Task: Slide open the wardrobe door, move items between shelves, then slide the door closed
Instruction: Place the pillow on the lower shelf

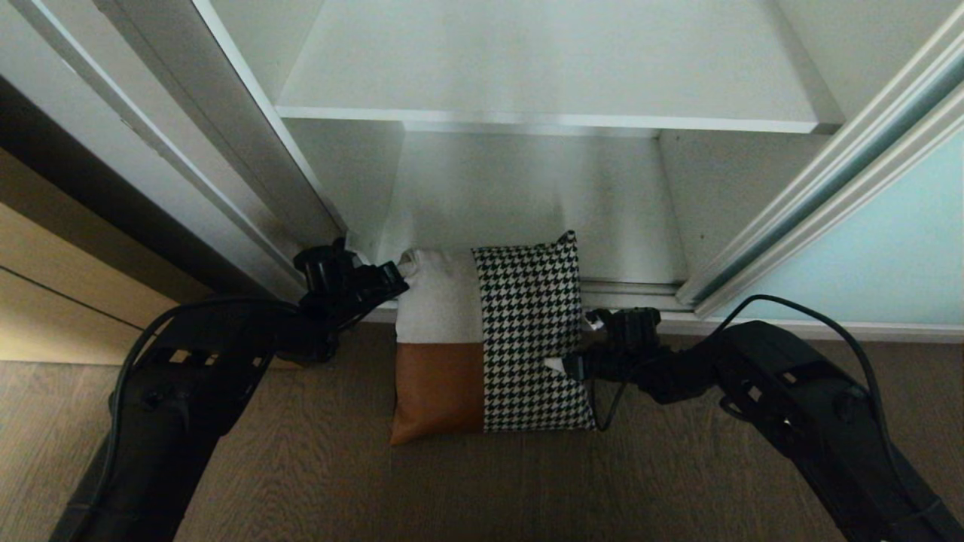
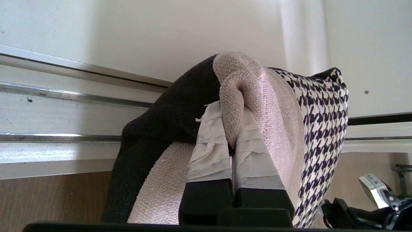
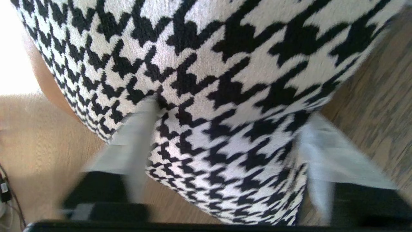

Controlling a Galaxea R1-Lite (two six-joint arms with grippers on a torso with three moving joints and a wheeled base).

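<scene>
The cushion (image 1: 489, 342), cream, rust-brown and houndstooth, lies across the wardrobe's bottom track (image 1: 633, 290) and the dark wood floor (image 1: 301, 467). My left gripper (image 1: 384, 280) is clamped on its cream corner. Above, a white shelf (image 1: 542, 119). My right gripper (image 1: 576, 345) straddles the houndstooth edge, jaws apart. Rightmost, the sliding door (image 1: 896, 256).

Left pincer (image 1: 388, 277) is clamped tight; right pincer (image 1: 576, 342), arm reaching inward, has fingers spread.
</scene>
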